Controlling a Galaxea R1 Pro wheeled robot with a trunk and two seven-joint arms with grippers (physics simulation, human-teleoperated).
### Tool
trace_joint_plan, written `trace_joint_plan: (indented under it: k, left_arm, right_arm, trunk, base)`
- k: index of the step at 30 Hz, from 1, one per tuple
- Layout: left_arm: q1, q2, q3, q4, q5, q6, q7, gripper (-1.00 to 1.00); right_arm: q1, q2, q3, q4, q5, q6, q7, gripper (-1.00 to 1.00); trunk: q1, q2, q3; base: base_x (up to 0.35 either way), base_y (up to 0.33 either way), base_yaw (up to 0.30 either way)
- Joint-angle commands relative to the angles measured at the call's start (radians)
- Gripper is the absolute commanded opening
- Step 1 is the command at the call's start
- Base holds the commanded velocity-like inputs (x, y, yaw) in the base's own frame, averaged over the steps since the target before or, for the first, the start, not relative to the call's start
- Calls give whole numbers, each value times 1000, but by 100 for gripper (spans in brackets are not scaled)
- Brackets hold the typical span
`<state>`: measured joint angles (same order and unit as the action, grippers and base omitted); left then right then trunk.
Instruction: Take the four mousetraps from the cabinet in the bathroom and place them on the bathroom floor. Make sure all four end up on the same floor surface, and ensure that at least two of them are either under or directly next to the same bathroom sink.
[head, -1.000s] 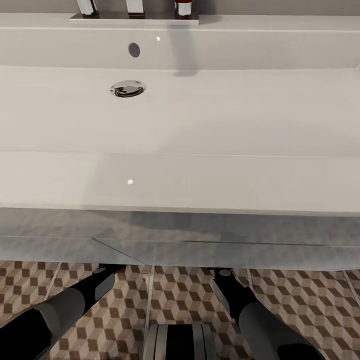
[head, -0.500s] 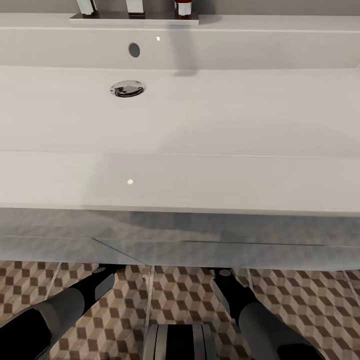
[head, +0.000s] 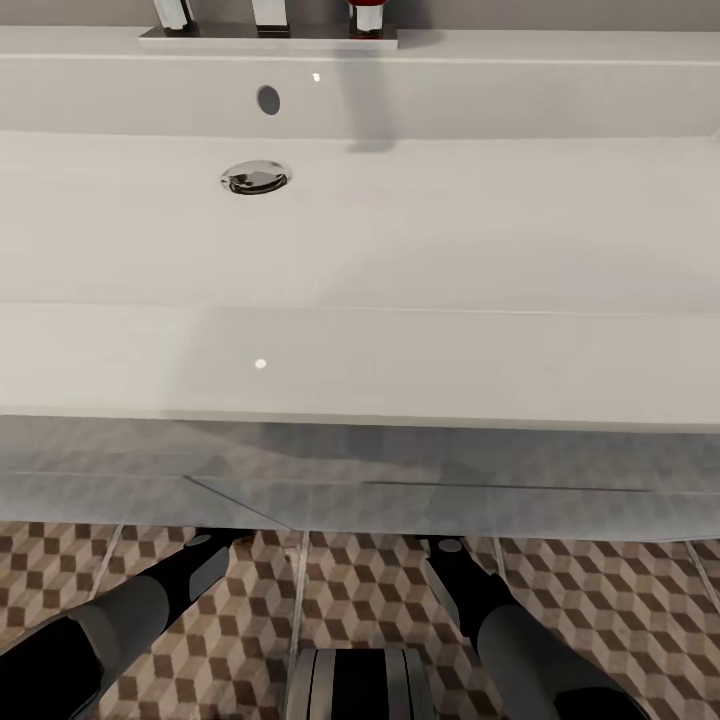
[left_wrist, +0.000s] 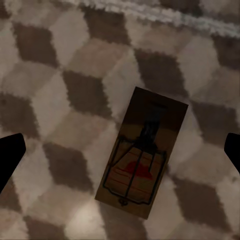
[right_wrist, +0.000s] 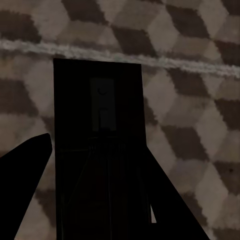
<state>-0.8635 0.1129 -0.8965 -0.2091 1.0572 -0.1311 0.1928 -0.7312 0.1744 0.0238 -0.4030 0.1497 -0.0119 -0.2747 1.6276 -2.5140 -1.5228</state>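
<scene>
The wide white sink (head: 360, 370) takes up most of the head view, and both arms reach under its front edge over the cube-patterned bathroom floor (head: 370, 590). In the left wrist view a mousetrap (left_wrist: 142, 160) lies flat on the tiles, with my left gripper (left_wrist: 122, 149) open wide around it and its dark fingertips (left_wrist: 11, 152) far from the trap's sides. In the right wrist view another mousetrap (right_wrist: 100, 150), very dark in shadow, sits between the fingers (right_wrist: 27, 195) of my right gripper (right_wrist: 97, 145), which press close on its long sides. The cabinet is out of view.
A chrome drain (head: 256, 177) and overflow hole (head: 268, 99) mark the basin. Faucet bases and a red-capped item (head: 368, 15) stand on the back ledge. The sink's underside hangs low over both forearms. My base (head: 358, 685) shows at the lower edge.
</scene>
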Motion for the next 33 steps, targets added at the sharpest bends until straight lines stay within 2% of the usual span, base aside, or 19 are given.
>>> trace_joint_plan:
  k: [1, 33]
  left_arm:
    - [0, 1, -9, -3, 7, -2, 7, 100]
    - [0, 1, -9, -3, 7, -2, 7, 100]
  right_arm:
    - [-1, 0, 3, 1, 7, 0, -6, -100]
    - [-1, 0, 3, 1, 7, 0, -6, -100]
  trunk:
    - [0, 0, -1]
    - [0, 0, -1]
  base:
    - [0, 0, 0]
    - [0, 0, 0]
